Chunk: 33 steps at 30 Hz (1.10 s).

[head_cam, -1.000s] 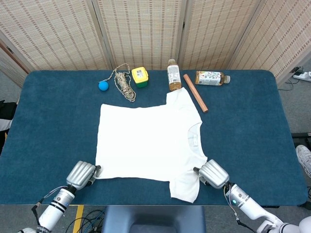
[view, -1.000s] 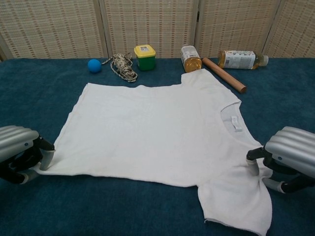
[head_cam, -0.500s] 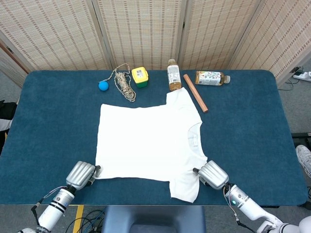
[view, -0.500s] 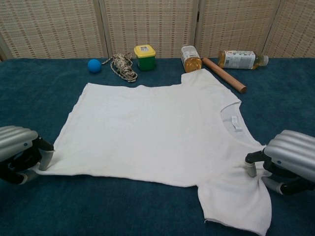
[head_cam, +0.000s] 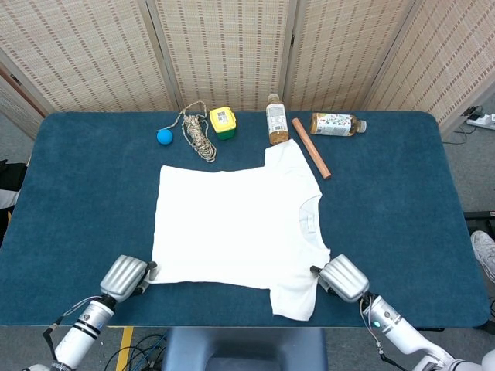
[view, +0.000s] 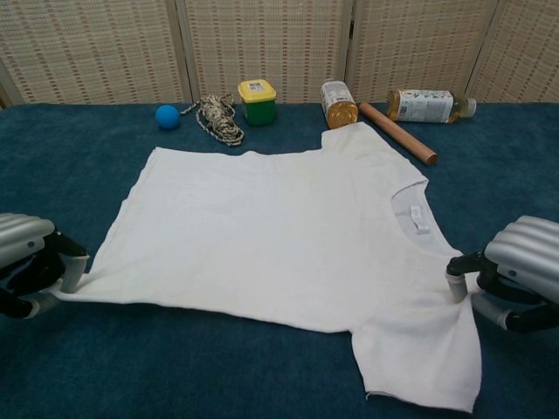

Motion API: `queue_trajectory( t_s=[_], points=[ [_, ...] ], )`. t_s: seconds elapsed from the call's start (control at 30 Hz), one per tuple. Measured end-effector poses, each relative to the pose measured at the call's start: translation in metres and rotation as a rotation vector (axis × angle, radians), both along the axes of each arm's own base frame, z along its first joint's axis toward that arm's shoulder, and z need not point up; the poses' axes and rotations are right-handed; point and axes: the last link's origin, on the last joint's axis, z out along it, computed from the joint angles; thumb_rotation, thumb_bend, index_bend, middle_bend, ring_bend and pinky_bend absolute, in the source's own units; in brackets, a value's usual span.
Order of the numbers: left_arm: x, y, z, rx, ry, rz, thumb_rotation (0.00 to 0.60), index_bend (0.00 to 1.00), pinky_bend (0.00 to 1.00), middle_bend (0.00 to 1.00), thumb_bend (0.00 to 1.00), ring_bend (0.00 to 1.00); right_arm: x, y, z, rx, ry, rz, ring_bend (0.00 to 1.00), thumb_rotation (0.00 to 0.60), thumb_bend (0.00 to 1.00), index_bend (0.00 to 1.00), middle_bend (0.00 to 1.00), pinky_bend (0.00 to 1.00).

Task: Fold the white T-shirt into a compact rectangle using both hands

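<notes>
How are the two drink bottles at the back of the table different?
The amber bottle lies on its side with its cap pointing to the back, right by the shirt's far sleeve. The other bottle lies on its side, cap pointing right, farther from the shirt beyond the wooden stick. Both hold brownish drink and wear pale labels.

white T-shirt (head_cam: 232, 224), teal table (head_cam: 402, 201), blue ball (head_cam: 164, 137)

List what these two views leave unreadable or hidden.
- Left robot hand: chest view's left edge crops it; grip on the white T-shirt corner unclear.
- Right robot hand: cropped at the right edge, fingertips partly behind cloth.
- Bottle labels: too small in the head view.
- Shirt's neck tag: unreadable.
</notes>
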Motion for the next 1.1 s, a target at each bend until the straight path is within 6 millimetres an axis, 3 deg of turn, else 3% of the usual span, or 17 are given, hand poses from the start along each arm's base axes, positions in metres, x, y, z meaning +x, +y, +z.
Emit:
queue_trajectory(
  t_s=[0.63, 1.1],
  points=[
    [-0.002, -0.037, 0.053, -0.058, -0.230, 0.051, 0.600, 0.62, 0.98, 0.89, 0.43, 0.81, 0.005, 0.039, 0.064, 0.029, -0.125, 0.013, 0.98, 0.600, 0.54, 0.69, 0.97, 1.00],
    [-0.013, -0.084, 0.085, -0.128, -0.264, 0.100, 0.600, 0.62, 0.98, 0.89, 0.43, 0.81, 0.002, 0.082, 0.089, 0.121, -0.128, -0.005, 0.98, 0.600, 0.54, 0.69, 0.97, 1.00]
  ],
)
